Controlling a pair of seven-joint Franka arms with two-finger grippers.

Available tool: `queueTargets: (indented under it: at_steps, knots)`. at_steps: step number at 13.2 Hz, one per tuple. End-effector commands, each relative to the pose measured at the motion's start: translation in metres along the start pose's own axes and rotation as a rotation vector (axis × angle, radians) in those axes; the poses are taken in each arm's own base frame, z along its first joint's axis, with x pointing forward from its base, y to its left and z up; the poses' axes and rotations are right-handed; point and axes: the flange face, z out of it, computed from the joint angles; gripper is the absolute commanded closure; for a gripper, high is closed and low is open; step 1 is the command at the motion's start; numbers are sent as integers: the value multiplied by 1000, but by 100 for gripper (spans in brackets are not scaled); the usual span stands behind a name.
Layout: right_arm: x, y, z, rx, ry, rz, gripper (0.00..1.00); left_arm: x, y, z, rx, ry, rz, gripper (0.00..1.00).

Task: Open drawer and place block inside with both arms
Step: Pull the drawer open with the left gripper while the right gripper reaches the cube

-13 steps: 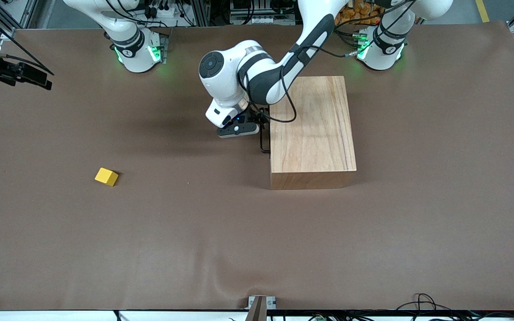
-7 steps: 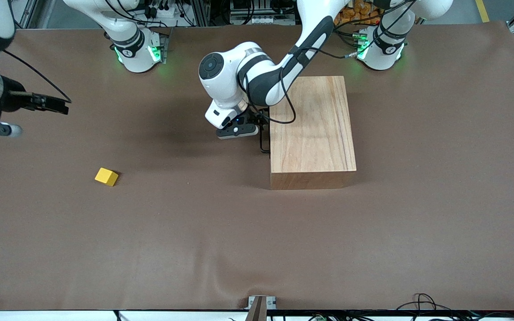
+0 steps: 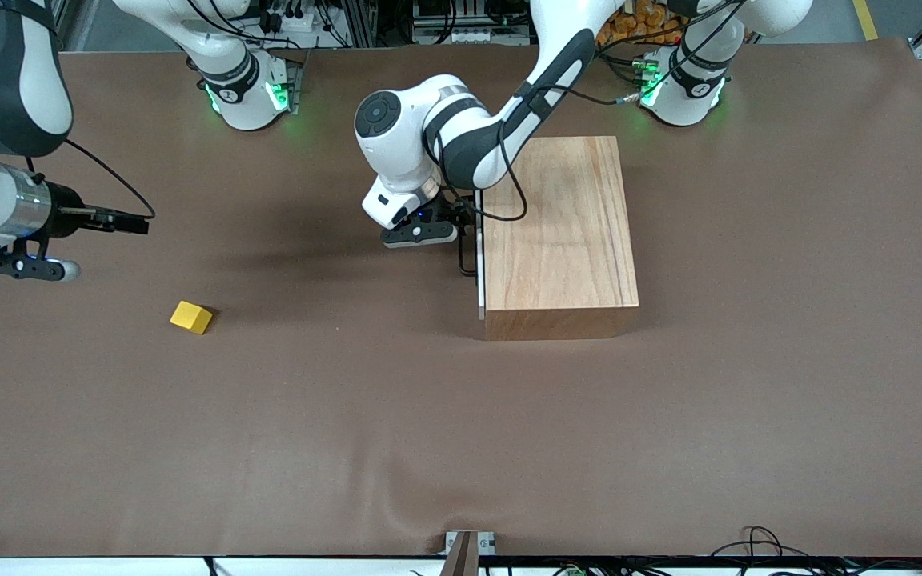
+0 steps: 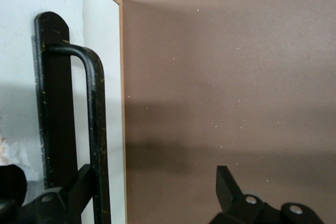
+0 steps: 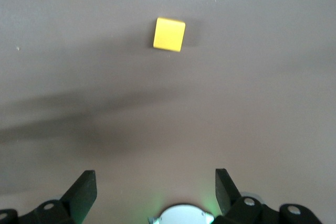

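Note:
The wooden box (image 3: 561, 232) stands mid-table. The drawer's white-edged front (image 3: 480, 268) faces the right arm's end and stands out a sliver. Its black wire handle (image 3: 467, 258) also shows in the left wrist view (image 4: 96, 124). My left gripper (image 3: 467, 226) is at the handle, open wide (image 4: 155, 178); one finger (image 4: 79, 184) sits against the handle bar, the other (image 4: 227, 182) is over bare table. The yellow block (image 3: 190, 317) lies on the table toward the right arm's end. My right gripper (image 3: 33, 268) hangs open and empty (image 5: 154, 174) above the table, short of the block (image 5: 169, 34).
Brown cloth (image 3: 397, 416) covers the table. The two green-lit arm bases (image 3: 249, 92) (image 3: 681, 84) stand along the edge farthest from the front camera. A small bracket (image 3: 467, 544) sits at the nearest edge.
My right arm has swung in from the table's end toward the block. My left gripper has shifted slightly away from the box, and the drawer's white front edge now shows.

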Motion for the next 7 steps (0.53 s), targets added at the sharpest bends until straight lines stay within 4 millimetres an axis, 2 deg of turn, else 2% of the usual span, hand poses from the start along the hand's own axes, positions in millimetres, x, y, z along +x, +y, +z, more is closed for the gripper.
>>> queueTargets:
  at_steps: [1, 4, 7]
  knots:
    - [8, -3, 39, -3, 24, 5, 0, -6, 14, -1, -30, 31, 15, 0]
    - [45, -4, 92, -6, 17, 9, 0, -8, 18, -4, -47, 37, 19, 0]
    - [65, -9, 119, -3, 43, 8, 0, -9, 22, -9, -87, 28, -3, 0]
